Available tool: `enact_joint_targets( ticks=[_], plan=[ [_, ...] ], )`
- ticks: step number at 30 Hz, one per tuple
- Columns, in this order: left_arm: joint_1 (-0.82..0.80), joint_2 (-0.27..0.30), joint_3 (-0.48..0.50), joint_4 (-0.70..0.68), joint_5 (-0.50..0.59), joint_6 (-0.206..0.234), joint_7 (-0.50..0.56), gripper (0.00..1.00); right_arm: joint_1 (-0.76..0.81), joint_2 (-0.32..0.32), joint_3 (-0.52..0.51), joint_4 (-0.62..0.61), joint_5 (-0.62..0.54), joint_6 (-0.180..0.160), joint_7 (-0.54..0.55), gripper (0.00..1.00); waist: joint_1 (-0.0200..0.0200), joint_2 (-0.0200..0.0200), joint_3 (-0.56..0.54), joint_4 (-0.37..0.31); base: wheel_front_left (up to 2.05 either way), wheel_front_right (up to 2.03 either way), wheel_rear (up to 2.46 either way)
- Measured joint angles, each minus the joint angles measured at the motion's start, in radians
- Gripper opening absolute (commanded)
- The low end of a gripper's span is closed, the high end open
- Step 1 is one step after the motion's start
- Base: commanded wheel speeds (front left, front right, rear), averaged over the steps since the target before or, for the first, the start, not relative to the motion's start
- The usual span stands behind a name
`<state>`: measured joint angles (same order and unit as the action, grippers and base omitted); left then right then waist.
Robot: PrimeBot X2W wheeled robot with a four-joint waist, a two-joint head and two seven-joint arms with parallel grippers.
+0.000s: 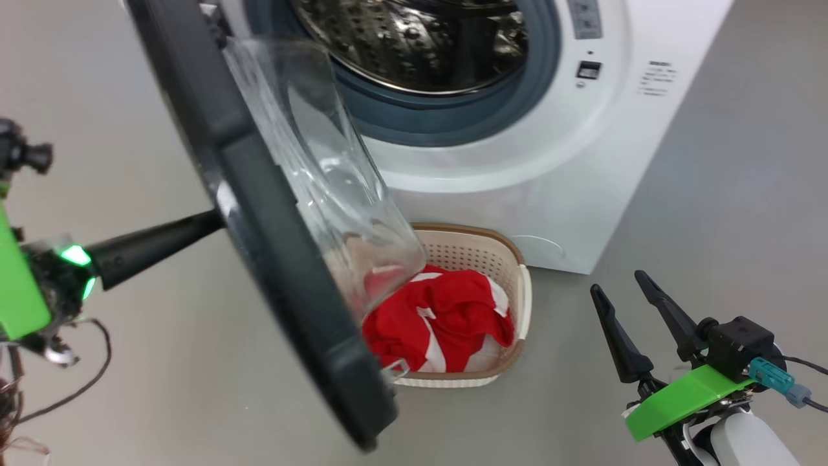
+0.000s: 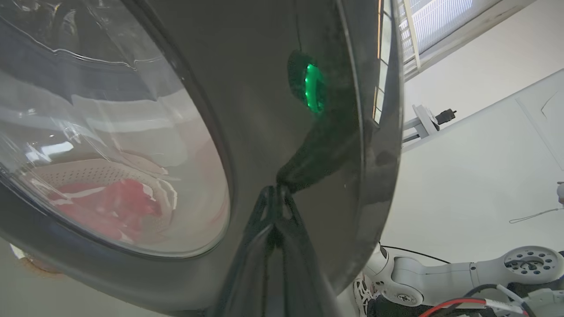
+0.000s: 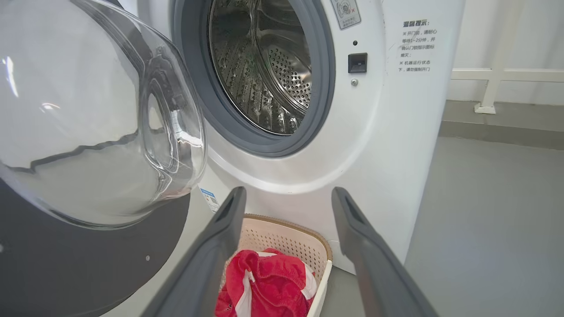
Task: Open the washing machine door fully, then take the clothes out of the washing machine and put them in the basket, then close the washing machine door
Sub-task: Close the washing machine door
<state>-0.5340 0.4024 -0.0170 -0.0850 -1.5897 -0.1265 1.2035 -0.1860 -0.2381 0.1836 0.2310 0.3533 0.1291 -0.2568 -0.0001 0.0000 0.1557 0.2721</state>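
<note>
Head view: the large round washing machine door (image 1: pixel 272 213), glossy black frame around a bulging clear glass bowl, stands partly swung out from the white front-loading washing machine (image 1: pixel 582 181). The perforated steel drum (image 1: pixel 420 45) looks empty as far as it can be seen. The bright red, white-striped clothes (image 1: pixel 446 317) lie heaped in the cream-white perforated plastic basket (image 1: pixel 479 232) with a brown rim, on the grey floor (image 1: pixel 711 226) just in front of the machine.

The left tool (image 1: pixel 213 223) is fully closed on nothing, its joined tips pressed against the door's outer frame; the left wrist view shows them meeting their own reflection. The right tool (image 1: pixel 618 283) is spread wide and empty, hovering to the right of the basket.

Closing the door looks like the step in hand. Narrow tips on slick plastic could skid sideways off the frame if the push angles away. Too soft a push would probably leave the latch unengaged. The door's lower edge also appears to pass close above the basket, so it might catch it.
</note>
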Motion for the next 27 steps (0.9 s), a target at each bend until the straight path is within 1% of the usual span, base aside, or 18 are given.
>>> enact_joint_targets(
  ticks=[5, 10, 16, 19, 24, 27],
  plan=[
    [-0.045, -0.036, -0.023, -0.006, 0.029, 0.0, -0.031, 0.0, -0.001, 0.015, -0.004, -0.005, -0.001, 0.0, 0.0, 1.0, 0.0001, 0.0, 0.017, -0.052, 0.0, 0.0, 0.0],
    [-0.102, -0.055, -0.042, 0.007, 0.072, 0.0, -0.074, 0.0, -0.01, 0.021, -0.011, -0.009, -0.001, 0.0, 0.0, 1.0, 0.0001, 0.0, 0.038, -0.106, 0.0, 0.0, 0.0],
    [-0.163, -0.076, -0.083, 0.029, 0.13, 0.0, -0.132, 0.0, -0.042, 0.041, -0.024, -0.015, -0.002, 0.0, 0.0, 1.0, 0.0001, 0.0, 0.065, -0.173, 0.0, 0.0, 0.0],
    [-0.189, -0.08, -0.097, 0.043, 0.16, 0.0, -0.165, 0.0, -0.043, 0.051, -0.032, -0.018, -0.006, 0.0, 0.0, 1.0, 0.0001, 0.0, 0.079, -0.205, 0.0, 0.0, 0.0],
    [-0.243, -0.081, -0.109, 0.087, 0.175, 0.0, -0.223, 0.0, -0.061, 0.064, -0.037, -0.022, -0.008, 0.0, 0.0, 1.0, 0.0001, 0.0, 0.104, -0.26, 0.0, 0.0, 0.0],
    [-0.276, -0.072, -0.122, 0.119, 0.196, 0.0, -0.261, 0.0, -0.067, 0.077, -0.039, -0.026, -0.008, 0.0, 0.0, 1.0, 0.0001, 0.0, 0.118, -0.292, 0.0, 0.0, 0.0]
  ],
)
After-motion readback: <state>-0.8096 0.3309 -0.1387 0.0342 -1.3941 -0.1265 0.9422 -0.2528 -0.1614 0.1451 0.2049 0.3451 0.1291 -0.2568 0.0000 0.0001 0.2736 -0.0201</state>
